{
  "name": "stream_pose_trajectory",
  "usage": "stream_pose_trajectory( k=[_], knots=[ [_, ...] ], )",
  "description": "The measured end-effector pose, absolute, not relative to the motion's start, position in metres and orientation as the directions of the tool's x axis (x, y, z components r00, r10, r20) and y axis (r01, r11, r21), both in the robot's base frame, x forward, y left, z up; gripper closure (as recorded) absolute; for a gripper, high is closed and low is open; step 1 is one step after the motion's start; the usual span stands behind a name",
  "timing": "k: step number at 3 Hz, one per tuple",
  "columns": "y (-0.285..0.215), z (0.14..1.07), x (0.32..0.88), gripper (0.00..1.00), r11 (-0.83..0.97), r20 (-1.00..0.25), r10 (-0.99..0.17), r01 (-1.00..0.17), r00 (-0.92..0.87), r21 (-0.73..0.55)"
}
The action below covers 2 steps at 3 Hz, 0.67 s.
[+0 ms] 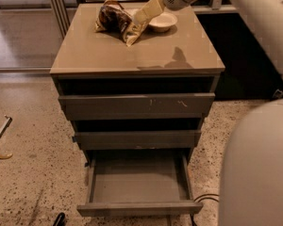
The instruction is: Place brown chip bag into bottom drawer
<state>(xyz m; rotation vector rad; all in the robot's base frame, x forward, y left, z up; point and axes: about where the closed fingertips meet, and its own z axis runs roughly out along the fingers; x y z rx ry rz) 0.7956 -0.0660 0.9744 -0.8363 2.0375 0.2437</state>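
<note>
Brown chip bag [114, 19] lies crumpled at the back of the cabinet top [132, 55], left of middle, with a small cream bowl [162, 21] just beside it on the right. Its dark body bulges upward and a tan corner trails toward the front. The gripper [142, 17] reaches in from the upper right, over the bowl's far left rim, and its tan tip meets the right side of the bag's outline. Whether it touches the foil or only hangs in front of it, I cannot tell from this view, but it is spread open and not closed on anything. By its look, the brown chip bag will be very light, soft and puffy rather than stiff, with a slick foil skin that gives under pressure and may slide out of a shallow pinch. The contents are likely brittle, so a hard squeeze across the middle could crush them. The best hold is probably a raised fold or the crimped upper edge, where the foil is doubled, rather than the smooth bulging face. A sideways push would likely skate the bag across the smooth top, and the bowl sits close enough to be knocked. The bottom drawer [139, 182] is pulled out far below, forward of the upper drawers [137, 106], so a bag released above it should drop in, though so light a thing may catch on the rim.
</note>
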Motion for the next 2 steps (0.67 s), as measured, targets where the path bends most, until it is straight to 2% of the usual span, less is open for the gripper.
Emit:
stream_pose_trajectory(
  k=[1,2],
  knots=[
    [-0.02,0.9271,0.8665,0.0,0.74,-0.815,-0.434,-0.668,-0.383,-0.081],
    [-0.02,0.9271,0.8665,0.0,0.74,-0.816,-0.434,-0.668,-0.383,-0.081]
  ],
)
